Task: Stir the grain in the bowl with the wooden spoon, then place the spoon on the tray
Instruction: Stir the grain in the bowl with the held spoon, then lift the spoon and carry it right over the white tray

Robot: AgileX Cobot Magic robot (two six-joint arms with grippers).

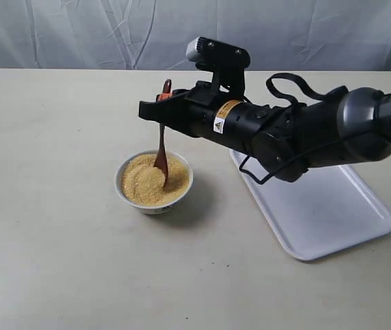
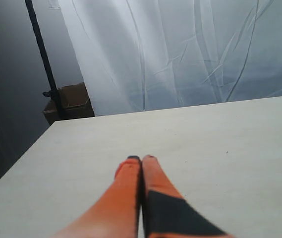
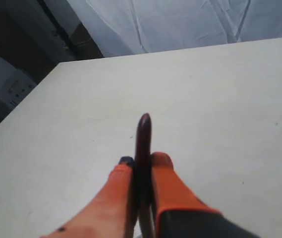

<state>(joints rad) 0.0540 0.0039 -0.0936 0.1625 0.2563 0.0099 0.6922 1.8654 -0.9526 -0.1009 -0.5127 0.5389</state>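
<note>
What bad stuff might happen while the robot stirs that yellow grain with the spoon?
The grain is heaped almost to the rim of the small bowl, so a fast stir may fling some onto the table. The right gripper pinches the spoon only near the top of its slim handle, so it might twist or slip. The tray lies apart from the bowl, so grains may drop on the way.

Beige table [image 1: 58, 261]: bowl [image 1: 135, 202], tray [image 1: 332, 220]

Golden-yellow grain [image 1: 143, 184]; white bowl [image 1: 130, 196]; reddish-brown wooden spoon [image 1: 161, 148]; white tray [image 1: 332, 213].
</note>
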